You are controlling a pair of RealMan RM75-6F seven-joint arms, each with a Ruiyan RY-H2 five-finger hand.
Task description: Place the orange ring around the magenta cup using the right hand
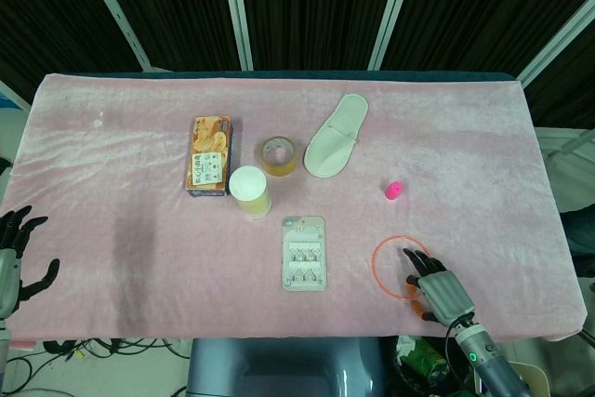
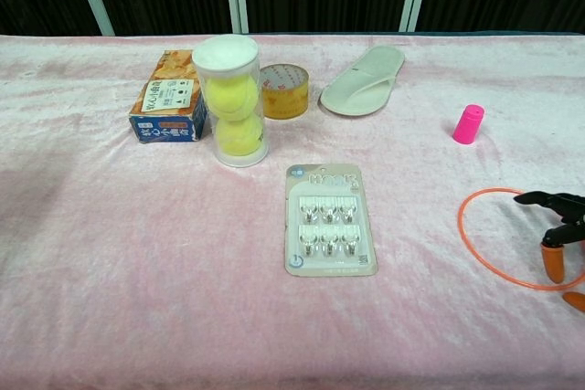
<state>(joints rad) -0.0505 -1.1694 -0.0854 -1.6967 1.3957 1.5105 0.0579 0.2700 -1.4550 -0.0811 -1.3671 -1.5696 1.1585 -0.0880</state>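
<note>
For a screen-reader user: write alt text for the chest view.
At the right edge, the right robot hand reaches over an orange ring lying flat on a pink cloth-covered table, with the magenta cup standing apart beyond it. Mid-table lies a hook card; behind stand a tennis ball tube, box, tape roll and slipper.

Light was bright and even from above, leaving only soft, short shadows beside the tennis-ball tube (image 2: 231,102) and a faint darker patch on the pink tablecloth (image 1: 130,239) at left. Both views were sharp, with mild sheen on the cloth's nap and no glare.
</note>
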